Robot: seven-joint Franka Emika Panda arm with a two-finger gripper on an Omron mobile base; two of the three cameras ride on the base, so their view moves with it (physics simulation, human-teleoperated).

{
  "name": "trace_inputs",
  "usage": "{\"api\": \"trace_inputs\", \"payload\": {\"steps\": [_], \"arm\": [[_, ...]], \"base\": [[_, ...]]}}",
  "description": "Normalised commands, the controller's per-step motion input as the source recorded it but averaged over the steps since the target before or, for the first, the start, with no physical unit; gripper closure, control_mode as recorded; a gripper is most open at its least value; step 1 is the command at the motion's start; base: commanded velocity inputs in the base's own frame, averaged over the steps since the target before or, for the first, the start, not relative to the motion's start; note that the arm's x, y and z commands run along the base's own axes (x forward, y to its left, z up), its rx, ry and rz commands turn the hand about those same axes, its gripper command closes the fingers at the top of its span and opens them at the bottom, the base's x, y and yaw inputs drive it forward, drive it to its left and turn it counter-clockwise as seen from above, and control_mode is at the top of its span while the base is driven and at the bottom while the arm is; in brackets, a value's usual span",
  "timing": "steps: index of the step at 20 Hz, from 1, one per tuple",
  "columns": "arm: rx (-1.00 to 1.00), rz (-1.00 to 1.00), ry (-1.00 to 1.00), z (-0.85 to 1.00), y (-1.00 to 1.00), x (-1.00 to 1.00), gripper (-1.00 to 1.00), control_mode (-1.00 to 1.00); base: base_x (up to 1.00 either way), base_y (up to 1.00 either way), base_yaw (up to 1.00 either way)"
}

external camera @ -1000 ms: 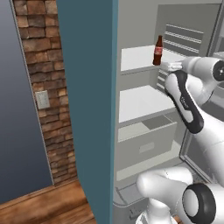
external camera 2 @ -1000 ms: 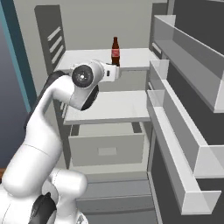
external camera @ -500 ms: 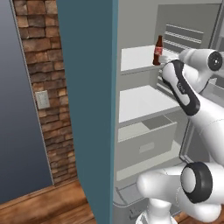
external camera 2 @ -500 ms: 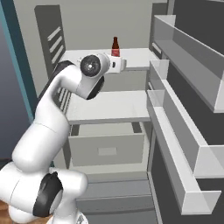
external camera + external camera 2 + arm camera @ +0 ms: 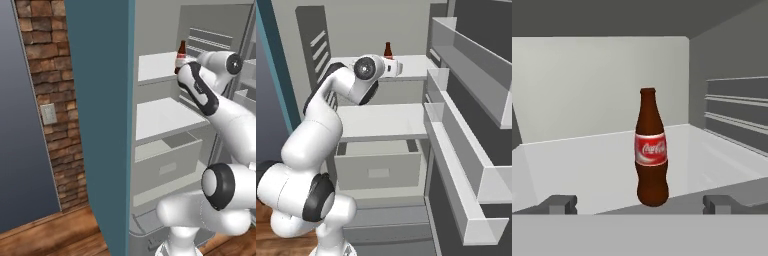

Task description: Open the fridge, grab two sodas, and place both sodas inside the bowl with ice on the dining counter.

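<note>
One dark brown cola bottle (image 5: 651,150) with a red label stands upright on the upper white shelf (image 5: 587,165) of the tall matte grey fridge (image 5: 165,120), whose door stands open. In the hand view the bottle sits near the shelf's front edge, just ahead of the gripper (image 5: 641,204) and roughly centred between its two dark fingertips (image 5: 559,203), which are spread wide apart with nothing between them; bottle and fingers are not touching. In the left base view the bottle (image 5: 180,56) shows above the white arm's dark-jointed wrist, beside the fridge's teal side edging (image 5: 131,125). In the right base view only the bottle's neck and top (image 5: 388,49) rise behind the arm's hand.

Further contents: one lower white shelf (image 5: 383,120), bare; one grey drawer (image 5: 378,170) beneath it. Door side: grey bins (image 5: 471,150) stacked in tiers, right of the arm in the right base view. Surroundings, left base view: red-brown brick wall (image 5: 50,100) carrying a pale switch plate (image 5: 48,114), and wooden floor (image 5: 50,235).
</note>
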Motion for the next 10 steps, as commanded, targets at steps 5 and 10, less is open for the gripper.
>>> {"api": "trace_inputs", "payload": {"steps": [5, 10], "arm": [[-0.01, 0.00, 0.00, 0.00, -0.07, 0.37, -1.00, -1.00], [0.00, 0.00, 0.00, 0.00, -0.06, 0.30, -1.00, -1.00]], "base": [[0.00, 0.00, 0.00], [0.00, 0.00, 0.00]]}}
